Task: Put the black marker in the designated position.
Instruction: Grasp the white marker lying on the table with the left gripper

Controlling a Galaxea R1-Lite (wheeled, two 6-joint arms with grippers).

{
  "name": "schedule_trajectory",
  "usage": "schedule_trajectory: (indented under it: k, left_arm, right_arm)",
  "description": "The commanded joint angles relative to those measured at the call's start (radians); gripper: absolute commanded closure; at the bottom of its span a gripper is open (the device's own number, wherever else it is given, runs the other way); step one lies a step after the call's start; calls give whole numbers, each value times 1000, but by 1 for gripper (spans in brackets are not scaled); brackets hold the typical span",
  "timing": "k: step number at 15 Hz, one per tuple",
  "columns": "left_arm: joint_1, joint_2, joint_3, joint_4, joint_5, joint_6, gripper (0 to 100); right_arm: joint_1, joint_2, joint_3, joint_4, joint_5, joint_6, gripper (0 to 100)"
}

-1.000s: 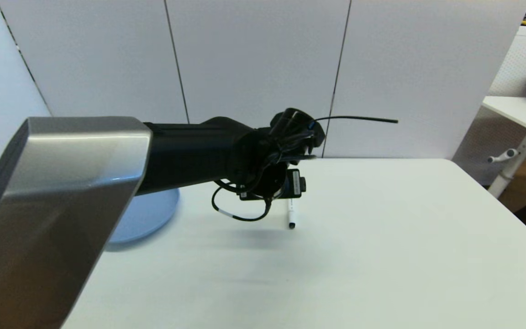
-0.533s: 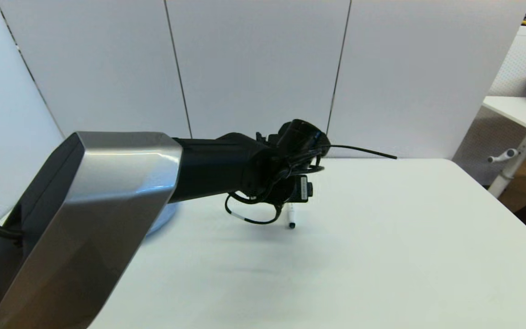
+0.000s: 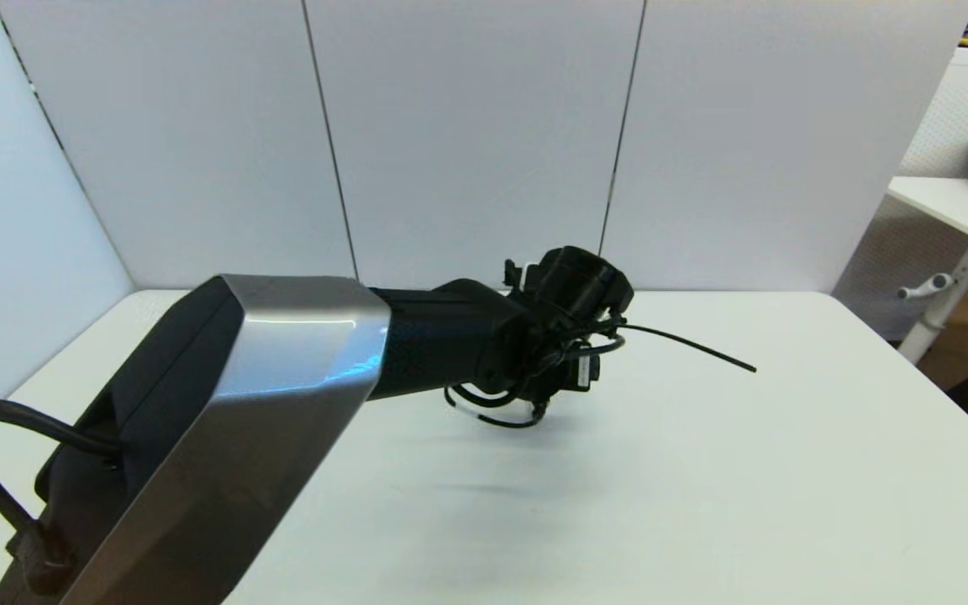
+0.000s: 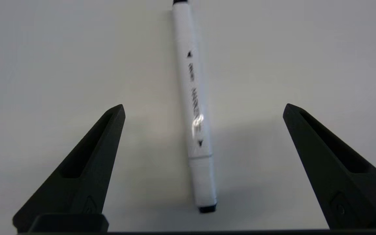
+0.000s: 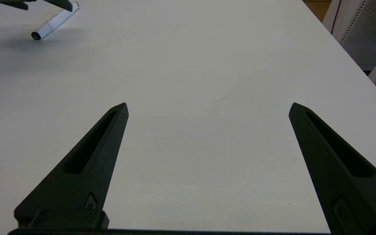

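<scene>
Since a second ago your left arm has swung lower and further out over the desk (image 3: 702, 470), so its silver housing and black forearm now cover the blue plate and the marker that the head view showed then. Going by size: the desk is the broad white surface under everything, and it carries no outline for the designated position, so you cannot read the target from these views. Your left gripper (image 4: 203, 109) hangs just above the desk with its fingers spread wide, one to each side of the black marker (image 4: 194, 107), neither touching it. That marker lies flat on the desk, its white barrel running lengthwise between the fingers, one black tip near the wrist camera and the other at the far edge of that view. Your right gripper (image 5: 208, 107) sits low over bare desk, also wide open and holding nothing, well apart from the marker (image 5: 54, 22), which shows small in its far corner under the dark left fingers. By my reading the task is at its start: the approach is still under way, and the marker is not yet grasped, lifted or carried. What is left for you is finishing the approach, closing on the barrel, moving it and setting it down.
</scene>
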Motion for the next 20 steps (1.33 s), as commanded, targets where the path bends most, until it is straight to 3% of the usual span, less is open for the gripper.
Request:
schedule_trajectory:
  k: [1,8,19,20]
  left_arm:
    - [0,27,-1,-29,9,10,0]
    - [0,58,-1,-31,113,27,0]
    - [-1,82,-1,-89,120,29,0]
    - [-1,82,0,-87,120,29,100]
  right_arm:
    - [0,1,0,1,1,-1,0]
    - [0,1,0,1,1,1,0]
    - [0,1,0,1,1,-1,0]
    - [0,1,0,1,1,-1,0]
